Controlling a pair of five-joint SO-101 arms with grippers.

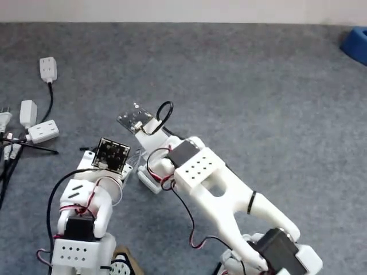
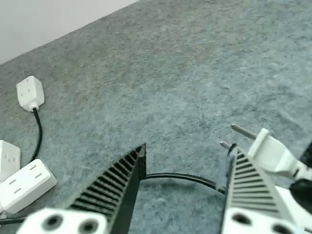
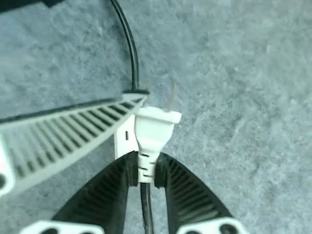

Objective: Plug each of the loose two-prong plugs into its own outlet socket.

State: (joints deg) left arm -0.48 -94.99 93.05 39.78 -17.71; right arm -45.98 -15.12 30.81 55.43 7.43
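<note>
Surface: grey, carpet-textured tabletop (image 1: 258, 91); pale wall (image 1: 172, 10) along the far edge.
Outlet sockets, count: four white outlet sockets, one under the held plug, three at the left. One stands alone farther back (image 1: 47, 69). Two lie close together nearer the edge (image 1: 27, 113) (image 1: 43, 132).
Plugs, count: one white two-prong plug (image 3: 153, 129) in the grip. A second plug-like piece (image 1: 3, 119) is cut by the left edge, so I cannot tell what it is.
Right gripper (image 3: 146, 163): pinching the plug at its base where the black cord (image 3: 126, 44) leaves it, prongs pointing away and bare.
Left gripper (image 2: 187, 148): part open, nothing between its fingers. Its pale finger (image 2: 248, 190) is just beside the plug; contact unclear.
Arms: left arm (image 1: 80, 217) and right arm (image 1: 229, 195) meet near the middle of the near side.
Plug to sockets: over one, well apart from the other three.
Open room: bare centre and right; blue object (image 1: 355, 43) at the far right corner.
</note>
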